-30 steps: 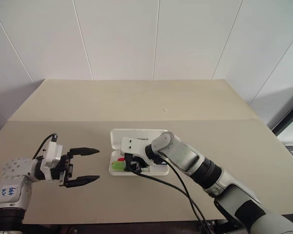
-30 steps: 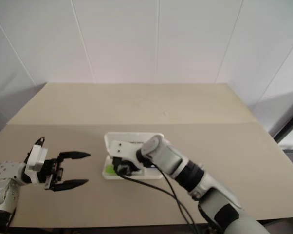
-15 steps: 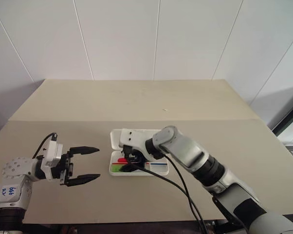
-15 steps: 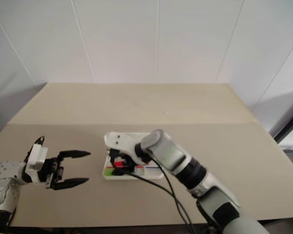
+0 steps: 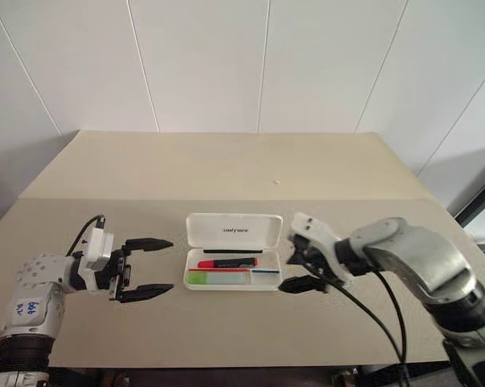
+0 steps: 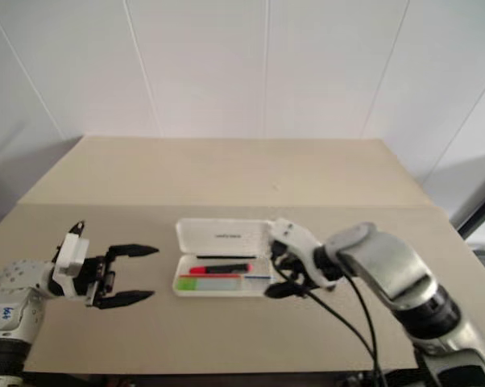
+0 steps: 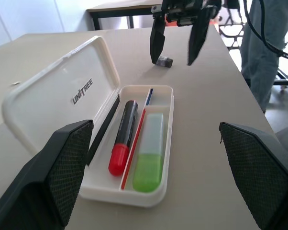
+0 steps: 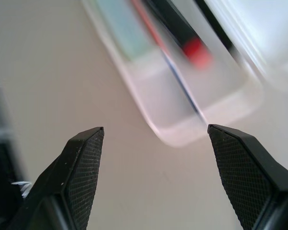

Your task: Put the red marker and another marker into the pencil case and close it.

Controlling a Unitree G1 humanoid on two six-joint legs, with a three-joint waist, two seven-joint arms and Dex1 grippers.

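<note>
You have the red marker in the pencil case (image 5: 233,273) already. The red marker (image 5: 227,262) lies along the rear slot of the tray, and the green highlighter (image 5: 217,278) lies parallel in the front slot, a thin red stripe between them. Both sit flat below the tray's rim, so by the look of it nothing would foul the lid when it swings down. The lid stands open, folded back on the counter (image 5: 226,169) behind the tray, lettering up.

Your right hand (image 5: 297,267) hangs just beside the case's right end, fingers spread wide and holding nothing. The placing isn't done on that side: a dark marker still lies on the table there. Your left hand (image 5: 148,267) hovers level near the case's left end, apart from it, pointing toward it with fingers fully spread and empty.

What remains, as I judge it, is putting in the dark marker, then the closing. The lid hinges along the far edge, so you would need to get a finger behind or under it and tip it forward, while the other hand could steady the light tray against sliding.
</note>
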